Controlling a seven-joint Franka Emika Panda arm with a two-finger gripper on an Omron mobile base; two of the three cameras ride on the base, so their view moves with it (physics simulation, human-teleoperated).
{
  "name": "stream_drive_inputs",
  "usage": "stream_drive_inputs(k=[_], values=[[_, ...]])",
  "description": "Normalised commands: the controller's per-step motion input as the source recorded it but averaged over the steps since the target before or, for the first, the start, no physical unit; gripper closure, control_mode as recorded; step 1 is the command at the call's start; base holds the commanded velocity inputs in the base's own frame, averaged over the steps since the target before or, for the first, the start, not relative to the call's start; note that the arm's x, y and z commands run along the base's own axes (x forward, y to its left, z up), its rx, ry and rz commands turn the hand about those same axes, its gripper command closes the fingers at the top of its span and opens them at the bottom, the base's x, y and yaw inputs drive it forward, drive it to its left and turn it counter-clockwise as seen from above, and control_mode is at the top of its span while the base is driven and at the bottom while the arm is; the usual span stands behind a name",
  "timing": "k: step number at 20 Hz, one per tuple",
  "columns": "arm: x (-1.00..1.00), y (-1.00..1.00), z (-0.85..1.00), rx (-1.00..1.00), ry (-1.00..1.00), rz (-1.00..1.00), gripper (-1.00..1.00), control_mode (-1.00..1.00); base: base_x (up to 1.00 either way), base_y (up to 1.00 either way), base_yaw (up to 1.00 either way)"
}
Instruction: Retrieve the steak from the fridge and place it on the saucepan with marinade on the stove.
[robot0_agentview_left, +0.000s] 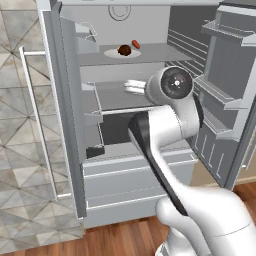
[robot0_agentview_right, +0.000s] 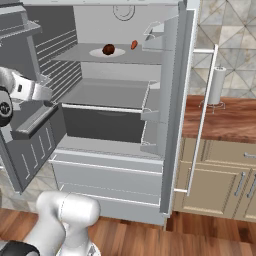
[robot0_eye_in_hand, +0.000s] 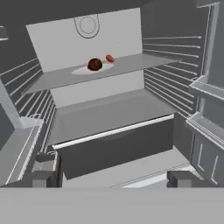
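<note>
The fridge (robot0_agentview_left: 62, 105) (robot0_agentview_right: 172, 100) stands with both doors swung wide. On its top shelf the steak (robot0_agentview_left: 124, 50) (robot0_agentview_right: 108, 49) (robot0_eye_in_hand: 94, 64), a small dark red lump, rests on a white plate (robot0_agentview_left: 112, 53) (robot0_eye_in_hand: 78, 70). My gripper (robot0_eye_in_hand: 111, 178) is open, its fingertips (robot0_eye_in_hand: 41, 177) far apart and nothing between them. It hangs in front of the fridge interior at about the middle shelf's height, well below and short of the steak. The saucepan, marinade and stove are out of view.
A small orange-red item (robot0_agentview_left: 135, 44) (robot0_eye_in_hand: 110, 58) lies just beside the plate. Door shelves (robot0_agentview_left: 220, 90) (robot0_agentview_right: 30, 125) jut out on both sides. A paper towel roll (robot0_agentview_right: 216, 85) stands on the wooden counter above beige cabinets (robot0_agentview_right: 220, 180).
</note>
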Motion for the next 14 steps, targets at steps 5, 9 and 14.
stream_drive_inputs(k=[5, 9, 14], values=[[0.48, -0.24, 0.0, 0.09, 0.23, 0.04, -1.0, -1.0, 0.0, 0.0, 0.0], [0.45, -0.24, 0.0, 0.07, 0.2, 0.04, -1.0, -1.0, 0.0, 0.0, 0.0], [0.32, -0.25, -0.09, 0.02, 0.17, 0.09, -1.0, -1.0, 0.0, 0.0, 0.0]])
